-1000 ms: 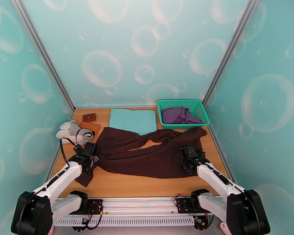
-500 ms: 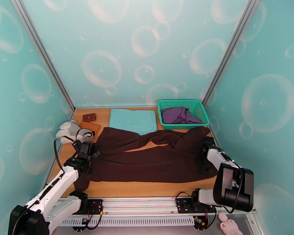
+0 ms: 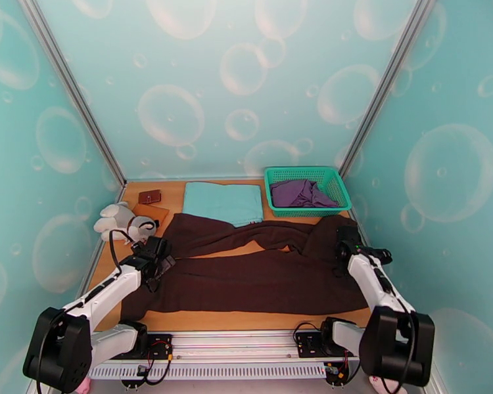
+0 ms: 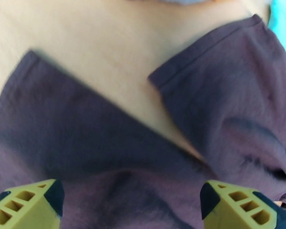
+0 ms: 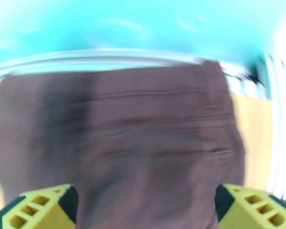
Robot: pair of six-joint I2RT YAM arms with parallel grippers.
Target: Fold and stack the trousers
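My left hand (image 4: 131, 197) is spread wide, fingers well apart just above the trousers (image 3: 259, 277). Two leg ends lie ahead of it, with a wedge of bare table (image 4: 105, 54) between them. My right hand (image 5: 145, 205) is spread too, hanging over the other end of the dark cloth, though that view is blurred. The trousers stretch flat from one hand across to the other.

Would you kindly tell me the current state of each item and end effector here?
trousers: unfolded, spread out, legs apart
light teal cloth: folded flat
basket: upright, holding purple garment
purple garment: crumpled
left end effector: open, above trousers
right end effector: open, above trousers
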